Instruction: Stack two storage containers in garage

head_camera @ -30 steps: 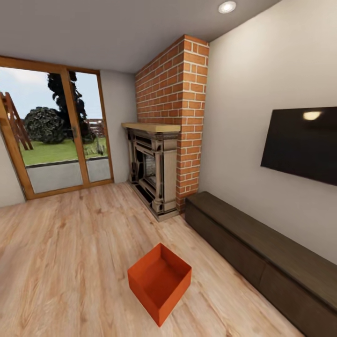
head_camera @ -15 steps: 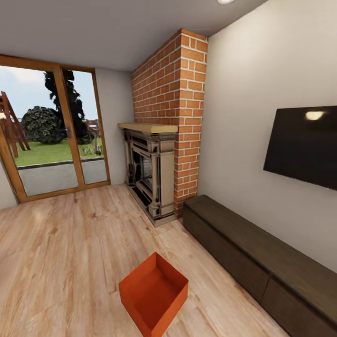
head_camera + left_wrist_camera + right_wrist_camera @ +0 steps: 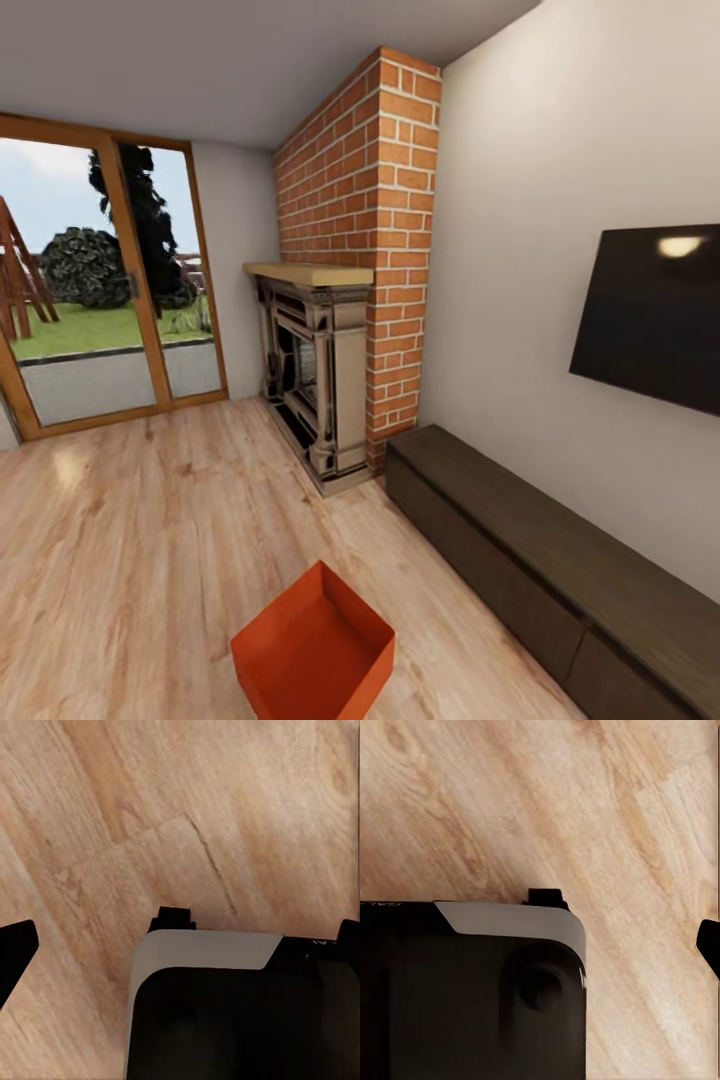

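Nearest the robot, both wrist cameras look down at the light wood plank floor (image 3: 225,810) past dark parts of the robot's own body; the left gripper (image 3: 180,919) and the right gripper (image 3: 547,898) show no more than a small dark tip each, so whether their jaws are released or clenched cannot be told, and nothing is seen held in either. A little ahead in the head view, one orange-red storage container (image 3: 315,655) sits on the plank floor at the lower middle of the picture, partly cut by the lower edge, open top upward and empty as far as its inside shows. It stands corner-on to the robot, one corner pointing away toward the fireplace, so its walls run diagonally to the view; with the near part cut off, its long axis cannot be told with confidence. To its right the long dark low cabinet (image 3: 560,560) runs along the wall under the wall TV (image 3: 650,315). Farther off stands the brick-and-stone fireplace (image 3: 330,380), and farthest, at the left, the glass door (image 3: 100,290) looks onto a garden. Judged from this, the task is at its start: this container lies untouched in the living room, and carrying, placing and stacking in the garage are all left to do.
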`<state>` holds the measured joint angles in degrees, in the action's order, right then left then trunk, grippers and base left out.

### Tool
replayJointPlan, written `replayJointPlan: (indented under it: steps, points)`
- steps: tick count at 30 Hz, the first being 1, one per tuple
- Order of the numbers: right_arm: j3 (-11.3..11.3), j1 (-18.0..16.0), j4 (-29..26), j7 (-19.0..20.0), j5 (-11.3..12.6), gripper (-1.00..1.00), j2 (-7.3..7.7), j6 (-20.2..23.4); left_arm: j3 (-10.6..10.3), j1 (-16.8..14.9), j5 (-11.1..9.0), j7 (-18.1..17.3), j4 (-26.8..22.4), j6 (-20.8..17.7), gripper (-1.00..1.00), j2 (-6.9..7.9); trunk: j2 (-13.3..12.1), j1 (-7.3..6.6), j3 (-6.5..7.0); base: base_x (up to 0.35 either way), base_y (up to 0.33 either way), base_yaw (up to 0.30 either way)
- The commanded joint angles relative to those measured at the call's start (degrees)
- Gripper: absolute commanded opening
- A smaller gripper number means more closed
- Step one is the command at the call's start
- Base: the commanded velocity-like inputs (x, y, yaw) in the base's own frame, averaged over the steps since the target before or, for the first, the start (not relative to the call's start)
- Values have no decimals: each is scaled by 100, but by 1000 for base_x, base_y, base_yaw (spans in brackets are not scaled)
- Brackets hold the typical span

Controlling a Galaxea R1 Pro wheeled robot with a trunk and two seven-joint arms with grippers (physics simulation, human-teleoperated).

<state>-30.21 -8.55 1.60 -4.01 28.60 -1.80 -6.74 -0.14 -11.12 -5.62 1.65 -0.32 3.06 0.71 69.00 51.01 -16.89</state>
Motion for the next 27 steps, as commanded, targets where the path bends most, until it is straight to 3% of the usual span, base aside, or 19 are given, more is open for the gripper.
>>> replayJointPlan:
  steps: [1,21,27]
  points:
    - [-49,-7,18,-4,49,100,-5,-29,-7,-4,-56,2,6,19,100,0,4,3,-7,301,-95,0]
    - [-47,-7,17,-5,49,100,-5,-29,-9,-4,-53,4,6,19,100,0,4,3,-7,300,-92,0]
    - [-47,-7,17,-6,49,100,-5,-29,-10,-4,-60,3,7,19,100,0,4,3,-7,107,-20,0]
